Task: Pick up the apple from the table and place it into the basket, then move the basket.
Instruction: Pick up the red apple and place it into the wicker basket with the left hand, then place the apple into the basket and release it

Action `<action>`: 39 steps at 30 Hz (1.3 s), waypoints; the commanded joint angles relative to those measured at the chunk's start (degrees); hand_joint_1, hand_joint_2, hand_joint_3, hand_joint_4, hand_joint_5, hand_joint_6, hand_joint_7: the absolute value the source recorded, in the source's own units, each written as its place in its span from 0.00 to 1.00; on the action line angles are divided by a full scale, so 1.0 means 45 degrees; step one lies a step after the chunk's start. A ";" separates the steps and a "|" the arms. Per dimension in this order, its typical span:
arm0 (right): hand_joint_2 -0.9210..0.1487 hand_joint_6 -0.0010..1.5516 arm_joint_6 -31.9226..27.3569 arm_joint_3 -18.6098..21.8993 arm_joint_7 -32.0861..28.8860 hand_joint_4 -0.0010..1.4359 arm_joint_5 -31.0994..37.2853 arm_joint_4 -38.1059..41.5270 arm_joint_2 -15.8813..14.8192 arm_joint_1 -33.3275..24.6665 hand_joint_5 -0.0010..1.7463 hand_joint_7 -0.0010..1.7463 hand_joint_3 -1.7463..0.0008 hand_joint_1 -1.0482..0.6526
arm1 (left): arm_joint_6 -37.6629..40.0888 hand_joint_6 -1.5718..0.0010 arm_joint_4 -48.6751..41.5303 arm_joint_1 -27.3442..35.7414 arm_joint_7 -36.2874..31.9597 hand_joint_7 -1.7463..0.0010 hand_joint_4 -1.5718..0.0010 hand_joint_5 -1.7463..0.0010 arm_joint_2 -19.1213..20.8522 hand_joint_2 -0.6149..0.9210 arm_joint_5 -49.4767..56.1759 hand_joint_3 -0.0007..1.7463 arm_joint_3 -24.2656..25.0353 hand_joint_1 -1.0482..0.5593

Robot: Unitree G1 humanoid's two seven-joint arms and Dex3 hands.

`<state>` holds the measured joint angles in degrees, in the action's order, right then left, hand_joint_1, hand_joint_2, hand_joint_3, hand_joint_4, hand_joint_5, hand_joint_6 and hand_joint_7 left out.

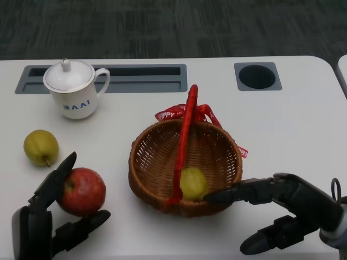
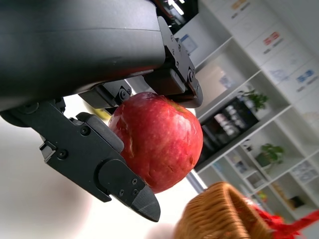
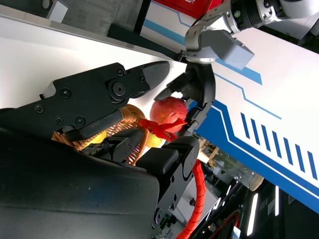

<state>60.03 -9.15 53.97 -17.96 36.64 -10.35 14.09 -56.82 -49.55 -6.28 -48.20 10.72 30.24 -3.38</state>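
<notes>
On the white table (image 1: 293, 124), the left robot hand (image 1: 51, 216) seemingly grips the red apple (image 1: 81, 191).

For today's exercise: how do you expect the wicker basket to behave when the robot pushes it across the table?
The basket looks woven and light, so it should probably slide easily on the smooth table. Its wide round base suggests little risk of tipping. The yellow-green fruit inside may roll as it moves.

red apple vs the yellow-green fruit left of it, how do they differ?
Colour: the red apple is deep red, the yellow-green fruit is dull yellow-green. Size: the red apple looks larger. State: the left hand grips the red apple; the yellow-green fruit lies untouched on the table. Both are round and outside the basket.
</notes>
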 commanded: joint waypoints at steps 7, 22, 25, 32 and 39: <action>0.04 0.41 0.0166 0.0113 0.0180 0.49 -0.0184 0.0223 -0.0023 0.0012 0.01 0.00 1.00 0.35 | 0.0102 0.32 0.4867 0.1227 0.1075 0.99 0.23 1.00 0.0113 0.94 -0.0335 0.00 0.0709 0.55; 0.01 0.41 0.0361 0.0056 0.0333 0.50 -0.0175 0.0418 0.0159 0.0100 0.00 0.00 1.00 0.34 | 0.2273 0.30 0.9731 0.0733 0.5171 0.99 0.20 0.99 -0.0392 0.93 -0.2365 0.00 0.0870 0.54; 0.00 0.42 0.0378 0.0036 0.0283 0.50 -0.0115 0.0342 0.0159 0.0020 0.00 0.00 1.00 0.34 | 0.2719 0.30 0.9552 0.0251 0.5763 1.00 0.19 0.99 -0.0622 0.94 -0.2696 0.00 0.0759 0.53; 0.00 0.42 0.0483 0.0043 0.0215 0.50 -0.0102 0.0242 0.0144 -0.0126 0.00 0.00 0.99 0.34 | 0.3905 0.31 0.8507 -0.0715 0.7390 1.00 0.21 1.00 -0.1144 0.94 -0.3726 0.00 0.0266 0.55; 0.00 0.42 0.0339 -0.0007 0.0039 0.51 0.0072 -0.0025 0.0148 -0.0338 0.00 0.00 1.00 0.34 | 0.3055 0.31 0.5160 -0.2118 0.6900 1.00 0.20 1.00 -0.1815 0.93 -0.2506 0.00 -0.0426 0.54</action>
<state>61.67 -9.38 54.89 -17.80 37.16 -9.33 12.92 -41.26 -23.98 -13.95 -15.65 2.62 18.05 -4.94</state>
